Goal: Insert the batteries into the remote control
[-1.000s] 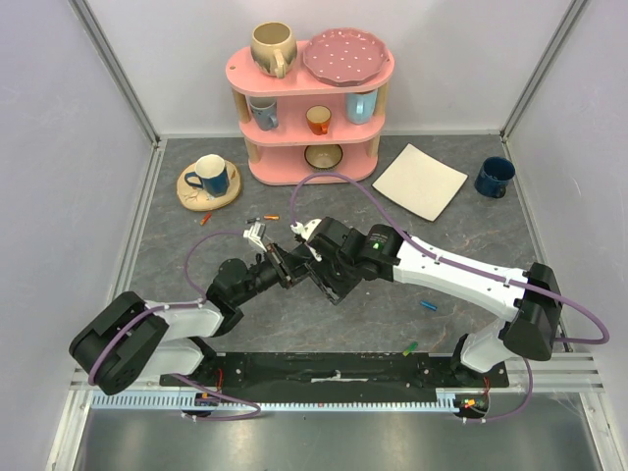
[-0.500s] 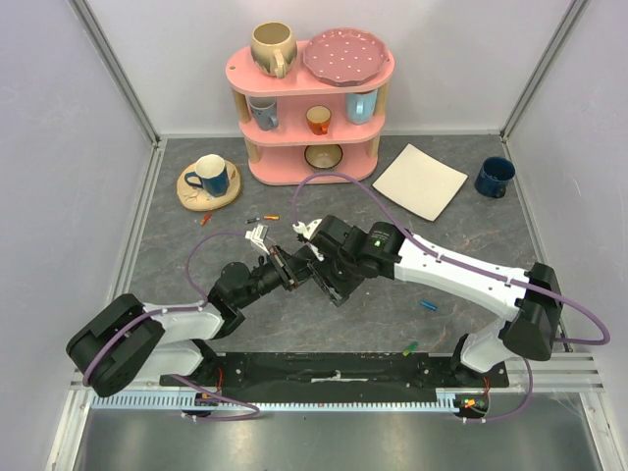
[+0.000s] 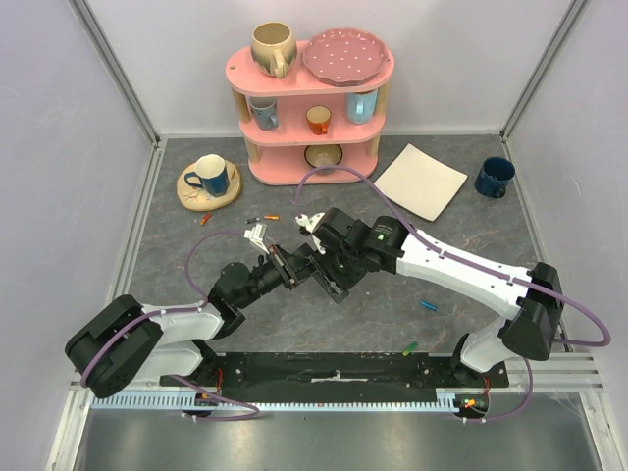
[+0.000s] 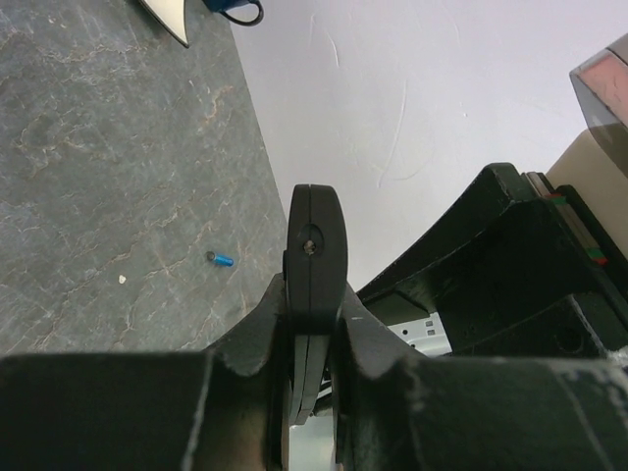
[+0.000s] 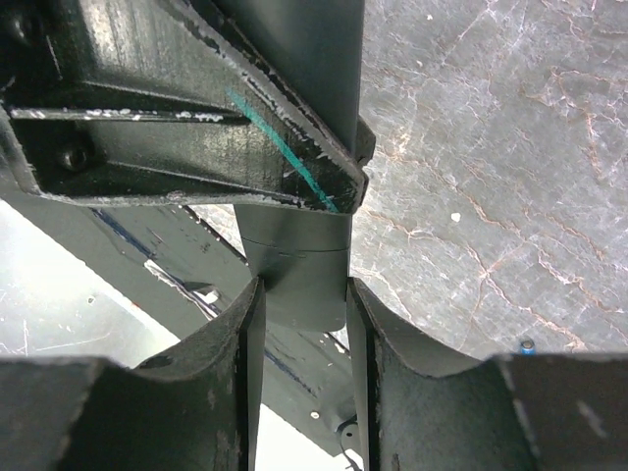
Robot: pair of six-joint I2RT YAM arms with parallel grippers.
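The left tool (image 4: 314,304) is clenched on the remote control (image 4: 314,231), and the right tool (image 5: 299,294) grasps it too. It looks like light, stiff, slick plastic, best pinched across its flat faces.

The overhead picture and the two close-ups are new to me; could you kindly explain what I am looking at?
The overhead picture looks down on a machine with two jointed arms, the white-and-black left arm and right arm, bolted at the near edge. Each close-up comes from a camera on one wrist. On the grey stone-patterned table a tiny blue cylindrical battery and others lie loose; a pink shelf of crockery stands behind. The left pincer and right pincer are both closed on the slim black plastic remote control.
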